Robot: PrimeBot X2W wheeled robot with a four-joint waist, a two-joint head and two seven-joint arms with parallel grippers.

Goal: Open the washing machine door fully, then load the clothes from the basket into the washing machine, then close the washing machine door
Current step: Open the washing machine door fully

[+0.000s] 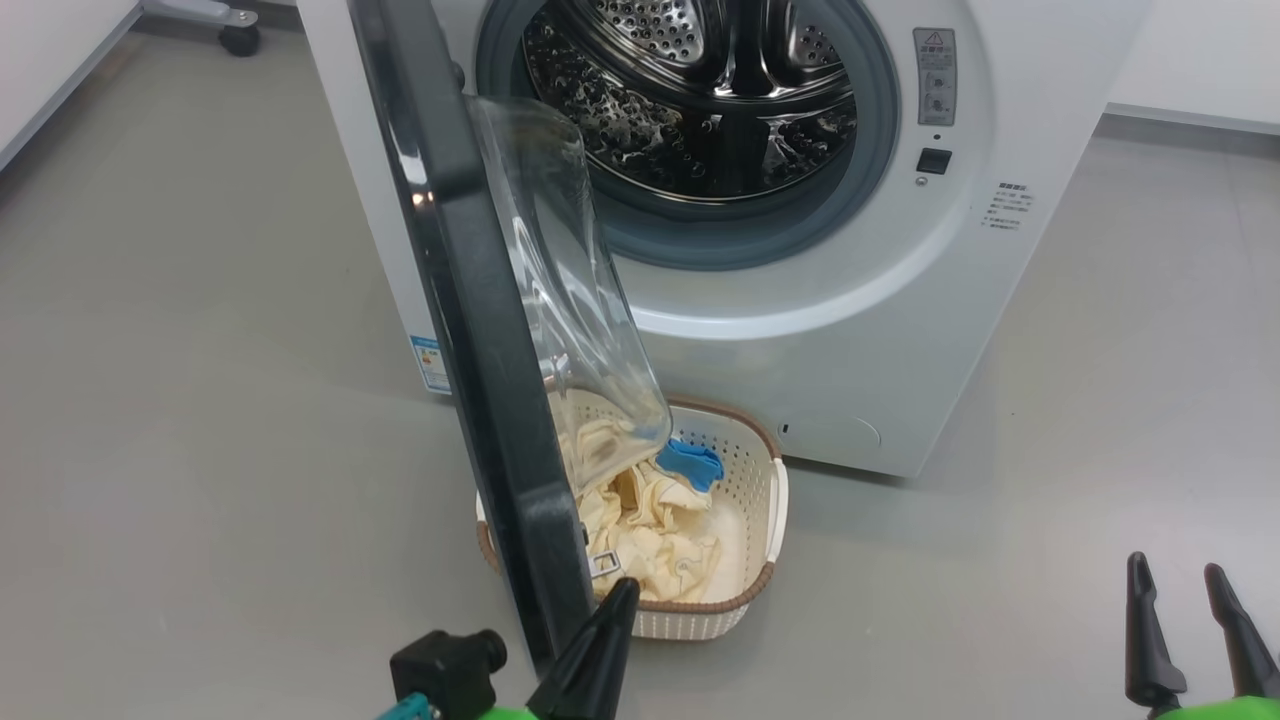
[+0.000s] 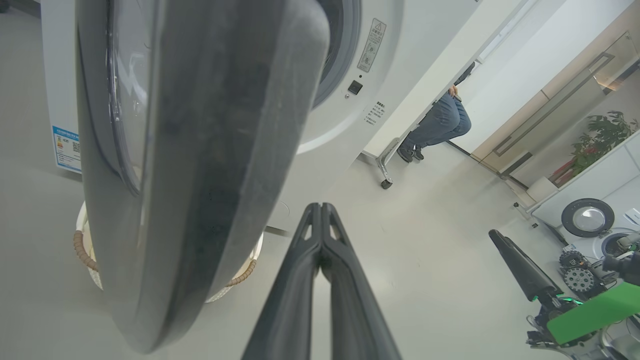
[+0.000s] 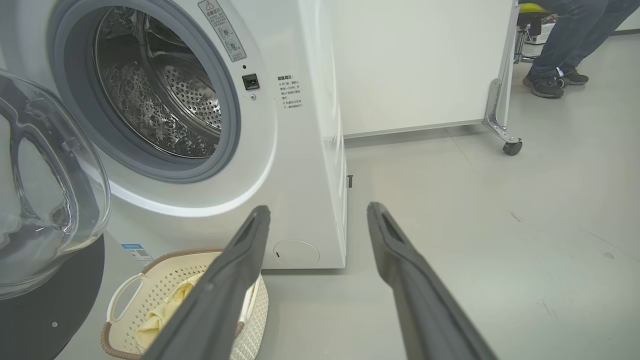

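Note:
The white washing machine (image 1: 850,350) stands with its steel drum (image 1: 700,90) exposed. The washing machine door (image 1: 470,300) is swung out edge-on toward me, its glass bowl (image 1: 560,280) on the right side. Below it on the floor sits the basket (image 1: 755,500) with cream clothes (image 1: 650,530) and a blue piece (image 1: 690,462). My left gripper (image 1: 628,585) is shut and empty, its tip just right of the door's lower black rim (image 2: 210,150); I cannot tell whether it touches. My right gripper (image 1: 1190,590) is open and empty at the lower right, away from the basket (image 3: 165,280).
Grey floor lies around the machine. A white partition on castors (image 3: 505,135) stands to the machine's right, with a person's legs (image 3: 565,45) behind it. Another castor (image 1: 240,38) shows at the far left. The basket is partly under the door.

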